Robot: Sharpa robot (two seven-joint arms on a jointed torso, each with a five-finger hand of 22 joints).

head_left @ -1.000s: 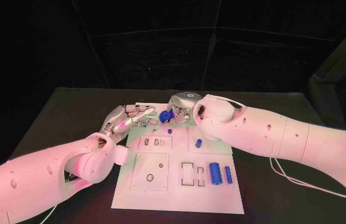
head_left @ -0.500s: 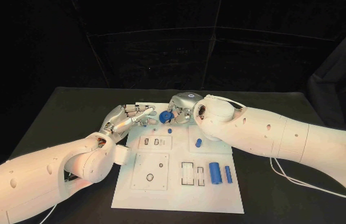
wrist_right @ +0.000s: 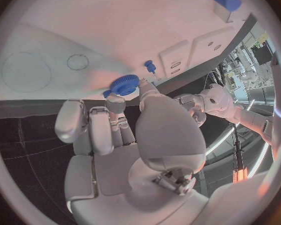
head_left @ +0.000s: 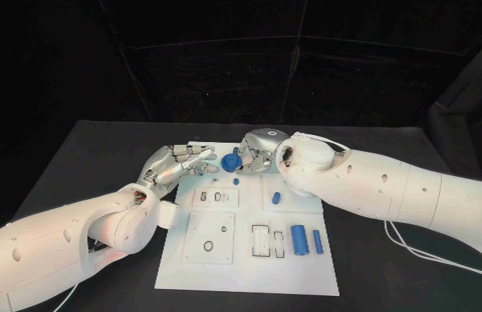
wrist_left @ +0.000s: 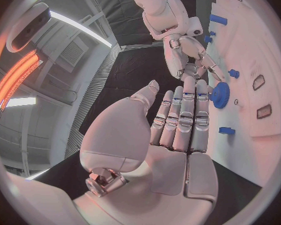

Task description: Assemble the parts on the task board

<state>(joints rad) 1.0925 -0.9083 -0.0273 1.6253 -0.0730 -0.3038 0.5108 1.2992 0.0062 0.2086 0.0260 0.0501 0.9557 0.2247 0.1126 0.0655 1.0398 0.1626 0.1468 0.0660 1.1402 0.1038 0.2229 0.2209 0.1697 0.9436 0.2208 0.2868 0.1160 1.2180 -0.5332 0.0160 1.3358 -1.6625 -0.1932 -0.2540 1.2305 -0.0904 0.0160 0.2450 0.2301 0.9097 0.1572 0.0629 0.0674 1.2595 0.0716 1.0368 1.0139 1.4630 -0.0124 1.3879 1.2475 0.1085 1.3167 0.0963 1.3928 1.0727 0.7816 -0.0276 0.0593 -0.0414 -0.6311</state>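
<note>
Right hand point(head_left: 257, 152) has let go of blue gear point(head_left: 231, 161) on task board point(head_left: 247, 270) near far edge.
Left hand point(head_left: 176, 164) empty, fingers straight and loose, just beside gear.

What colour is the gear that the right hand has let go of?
Blue; the gear shows best in the right wrist view, at the right hand's fingertips.

Task board point(head_left: 251, 270): white rectangular plate, flat on the table, with raised panels bearing oval and rectangular slots. Blue gear point(head_left: 231, 161): small toothed disc at the board's far edge, lying flat, released by the right hand point(head_left: 257, 152). Small blue peg point(head_left: 236, 182) just nearer. Short blue cylinder point(head_left: 276, 198) mid-board. Two longer blue cylinders point(head_left: 299, 238) point(head_left: 317, 242) lie side by side, lengthwise, on the right.
</note>
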